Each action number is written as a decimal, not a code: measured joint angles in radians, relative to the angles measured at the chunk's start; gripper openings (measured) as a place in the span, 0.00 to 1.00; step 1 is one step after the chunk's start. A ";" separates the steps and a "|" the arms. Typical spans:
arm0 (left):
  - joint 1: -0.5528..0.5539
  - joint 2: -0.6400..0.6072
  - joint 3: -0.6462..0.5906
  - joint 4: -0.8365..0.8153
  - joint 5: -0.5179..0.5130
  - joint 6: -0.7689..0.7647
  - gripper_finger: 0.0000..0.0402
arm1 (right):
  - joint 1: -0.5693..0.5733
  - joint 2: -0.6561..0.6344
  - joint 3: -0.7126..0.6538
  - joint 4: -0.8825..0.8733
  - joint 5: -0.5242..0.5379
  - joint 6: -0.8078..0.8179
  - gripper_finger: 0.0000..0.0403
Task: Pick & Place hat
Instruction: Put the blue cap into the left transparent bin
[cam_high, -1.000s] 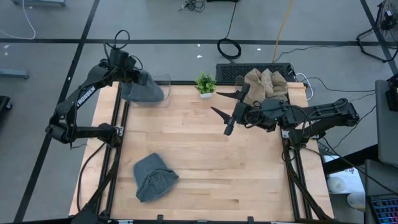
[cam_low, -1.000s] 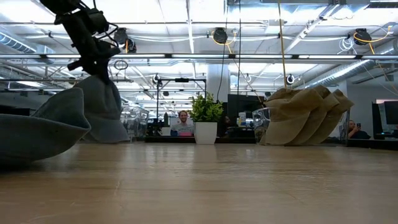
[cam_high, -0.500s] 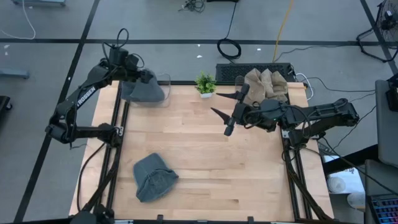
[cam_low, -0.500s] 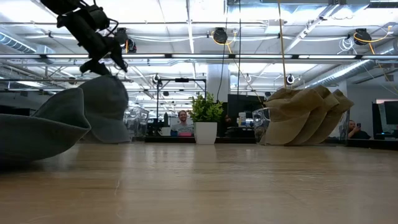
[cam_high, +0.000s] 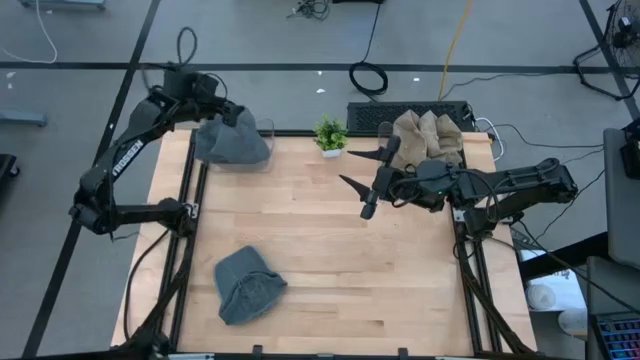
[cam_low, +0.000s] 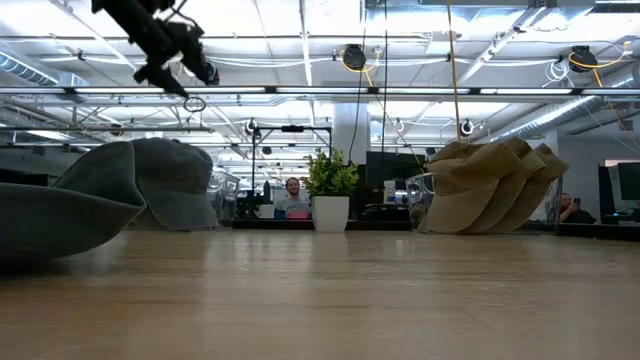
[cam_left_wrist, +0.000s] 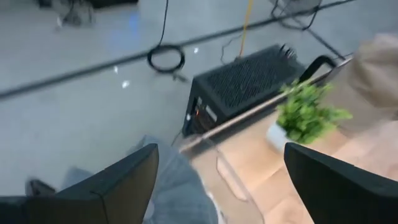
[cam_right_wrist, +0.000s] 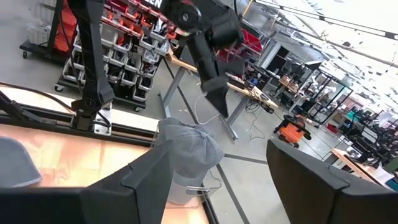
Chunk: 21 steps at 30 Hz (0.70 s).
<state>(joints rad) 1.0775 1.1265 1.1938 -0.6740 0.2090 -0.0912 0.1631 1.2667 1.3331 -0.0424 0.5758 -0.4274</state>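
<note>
A grey hat (cam_high: 236, 143) sits at the table's far left corner on a clear stand (cam_right_wrist: 186, 190); it also shows in the low view (cam_low: 172, 185) and the left wrist view (cam_left_wrist: 177, 186). My left gripper (cam_low: 185, 76) hangs open just above this hat, touching nothing. A second grey hat (cam_high: 248, 285) lies flat on the table near the front left. My right gripper (cam_high: 353, 167) is open and empty above the table's far middle, pointing toward the left edge.
A stack of tan hats (cam_high: 428, 135) stands at the far right corner. A small potted plant (cam_high: 330, 135) stands at the far edge, between the two hat stands. Bare wood (cam_high: 380, 270) fills the middle and near right.
My left gripper has let go of the grey hat's crown and gone up and a little toward the right, away from it. The hat has settled lower and wider on its stand. My right arm has kept still.
</note>
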 joint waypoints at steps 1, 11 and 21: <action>0.000 -0.007 0.018 -0.004 0.001 0.006 0.89 | 0.000 0.000 0.000 0.000 0.000 0.000 0.61; -0.070 -0.061 0.215 -0.038 0.119 -0.004 0.89 | 0.000 0.000 0.000 0.000 0.000 0.040 0.65; -0.335 -0.151 0.286 -0.042 0.230 -0.054 0.89 | 0.000 0.000 0.000 -0.022 0.000 0.049 0.70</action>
<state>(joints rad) 0.7428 0.9753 1.4799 -0.7158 0.4390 -0.1454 0.1635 1.2667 1.3331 -0.0646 0.5755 -0.3784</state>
